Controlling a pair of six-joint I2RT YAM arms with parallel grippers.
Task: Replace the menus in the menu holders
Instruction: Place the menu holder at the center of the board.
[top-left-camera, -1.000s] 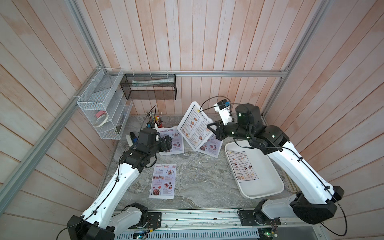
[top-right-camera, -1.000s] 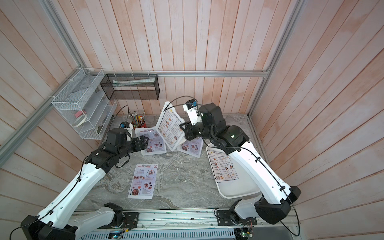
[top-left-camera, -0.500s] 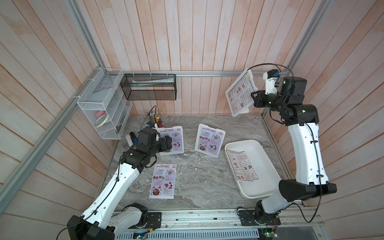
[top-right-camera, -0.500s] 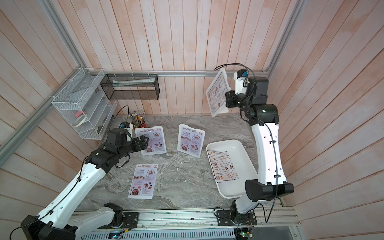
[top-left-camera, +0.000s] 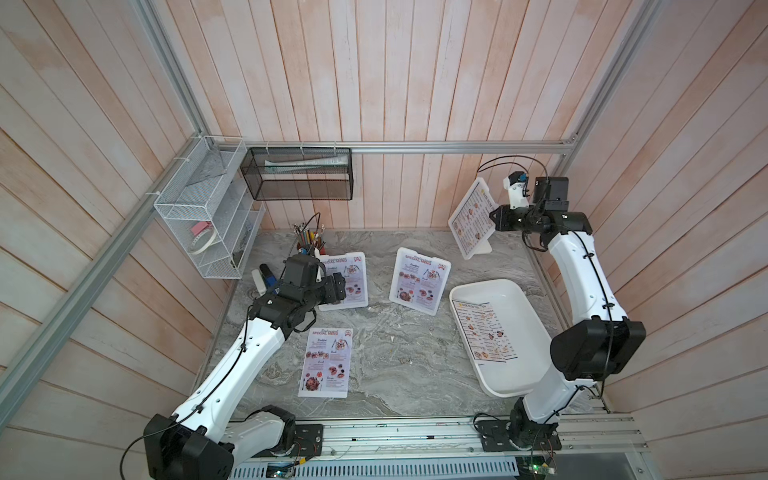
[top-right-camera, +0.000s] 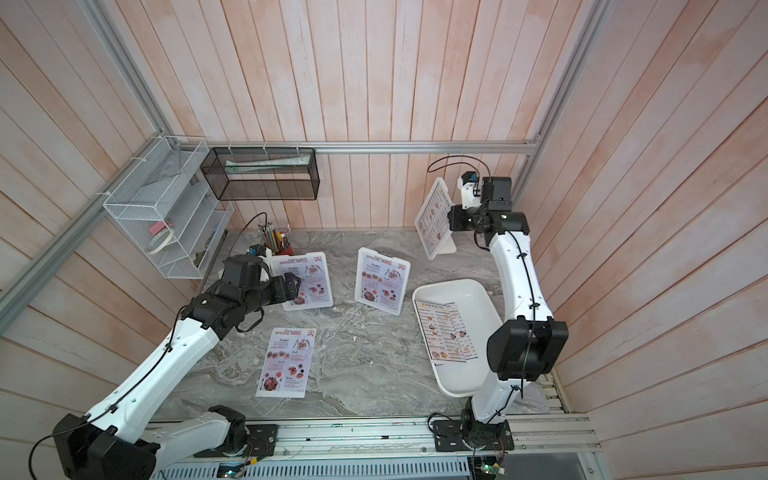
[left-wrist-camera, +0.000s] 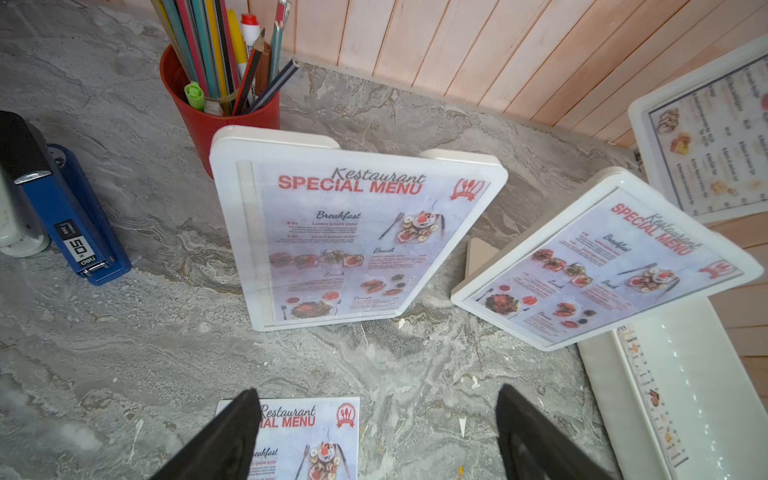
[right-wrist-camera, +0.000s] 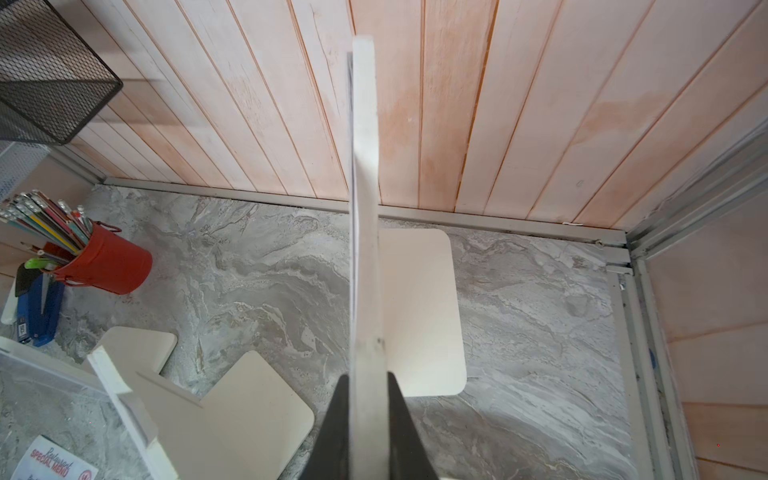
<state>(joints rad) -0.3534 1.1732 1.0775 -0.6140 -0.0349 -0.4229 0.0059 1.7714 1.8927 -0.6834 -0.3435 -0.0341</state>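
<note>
Nearby, pencil cup (left-wrist-camera: 220, 120) behind menu holder (left-wrist-camera: 357, 241), stapler (left-wrist-camera: 70, 224), tray (top-left-camera: 530, 328)

The right gripper (top-left-camera: 495, 219) clamps a tilted menu holder (top-left-camera: 471, 220) near the back wall (top-left-camera: 395, 104) — a loose menu (top-left-camera: 326, 361) lies flat, well apart.

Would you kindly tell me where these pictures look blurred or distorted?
Right wrist view: the held menu holder, edge-on near the lens, is blurred. Left wrist view: wide-angle stretch skews the Special Menu holder, print legible. Both top views: even light, wall planks fan outward.
</note>
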